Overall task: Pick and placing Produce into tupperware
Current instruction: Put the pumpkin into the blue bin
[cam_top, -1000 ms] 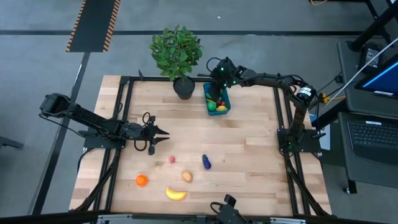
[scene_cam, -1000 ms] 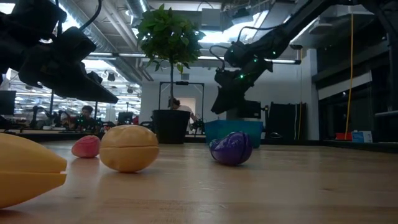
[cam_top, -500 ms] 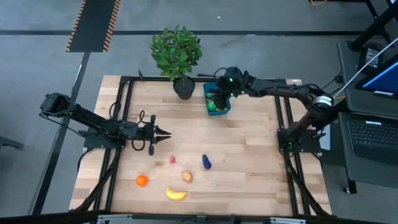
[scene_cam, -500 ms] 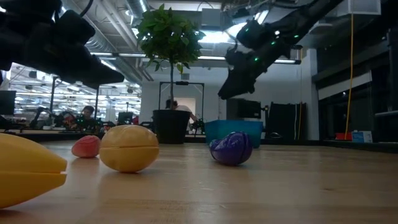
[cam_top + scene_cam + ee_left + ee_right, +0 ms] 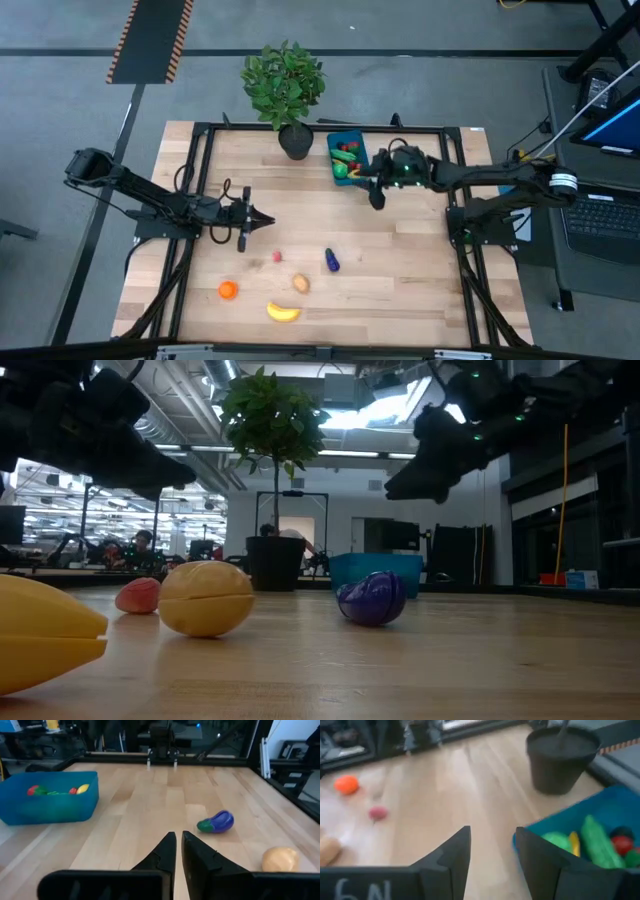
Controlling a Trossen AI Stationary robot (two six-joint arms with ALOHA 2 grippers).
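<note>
Produce sits partly in the tupperware [image 5: 349, 159] by the plant pot [image 5: 294, 142], so our right gripper [image 5: 377, 196] hangs empty beside it, jaws apart (likely heading for the eggplant [image 5: 331, 261]), while our left gripper [image 5: 262, 219] waits, jaws together.

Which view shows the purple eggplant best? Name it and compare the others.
The left wrist view: the purple eggplant lies unobstructed on the table, its green cap showing. The low view gives only an end-on purple lump; the high view shows it tiny. The right wrist view misses it.
</note>
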